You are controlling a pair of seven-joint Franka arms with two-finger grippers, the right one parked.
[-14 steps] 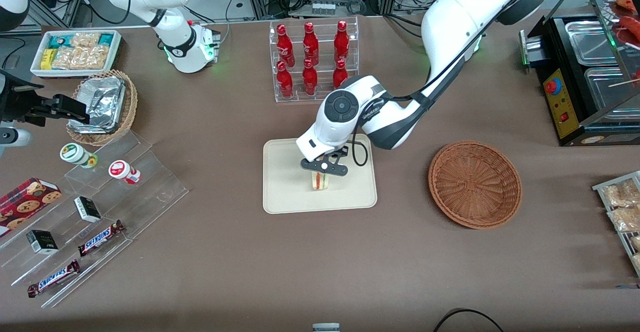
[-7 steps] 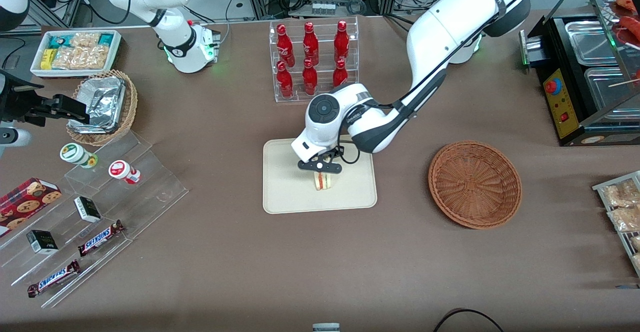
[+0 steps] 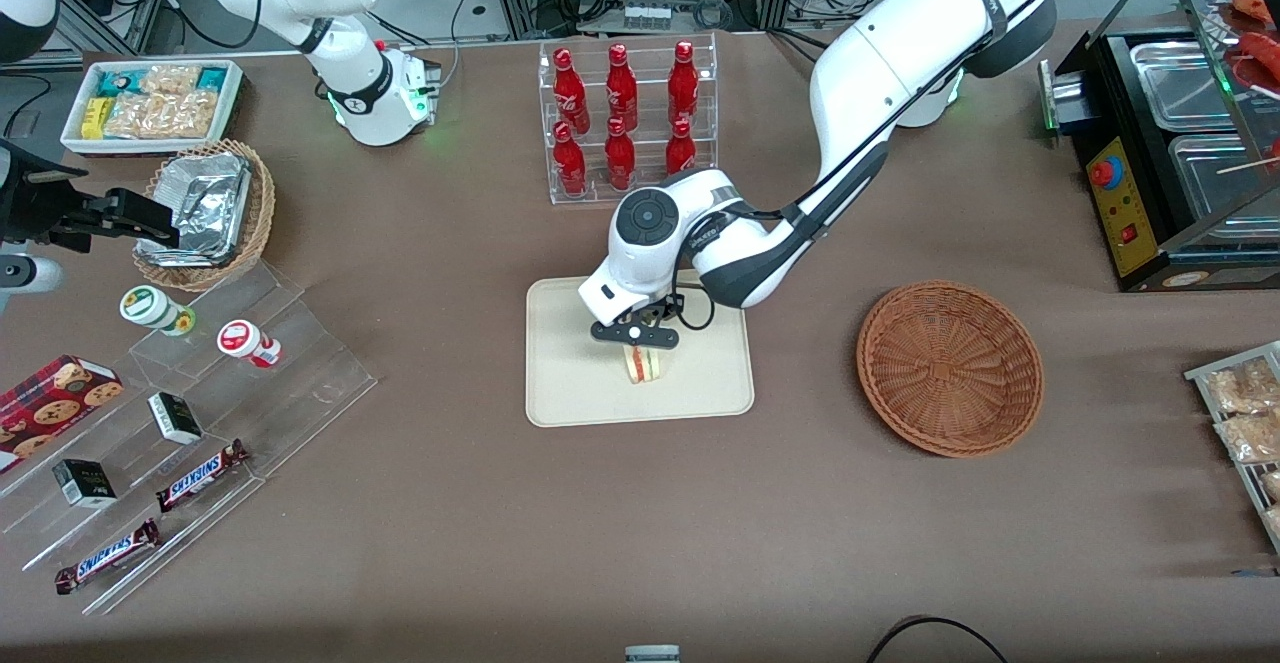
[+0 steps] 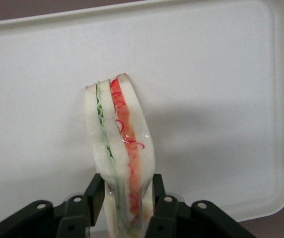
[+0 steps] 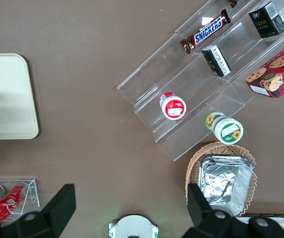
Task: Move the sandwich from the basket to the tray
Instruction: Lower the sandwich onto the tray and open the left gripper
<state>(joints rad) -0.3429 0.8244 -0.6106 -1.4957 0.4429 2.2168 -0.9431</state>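
The gripper (image 3: 637, 335) hangs low over the tray (image 3: 570, 383), its two fingers (image 4: 163, 208) pinching the one sandwich (image 3: 643, 364) by its bread faces. The wedge stands on edge directly under the gripper, three pale bread slices with one green layer and one red-orange layer showing between them in the left wrist view (image 4: 119, 148). Its free end points from the fingers toward the front camera; whether its lower edge touches the tray surface cannot be told.

The single basket (image 3: 949, 368) lies on the table well apart from the gripper, toward the working arm's end, with nothing in it.

Farther from the front camera than the gripper stands one clear rack (image 3: 628, 123) holding six red bottles (image 3: 620, 155), three in each of two rows. Toward the parked arm's end, well off from the gripper, a stepped clear shelf (image 3: 200, 413) carries two round tubs (image 3: 247, 342), two small dark boxes (image 3: 174, 416), two Snickers bars (image 3: 201, 475) and one cookie box (image 3: 55, 396). One foil-lined basket (image 3: 206, 213) and one white bin of snacks (image 3: 152, 103) sit near it.
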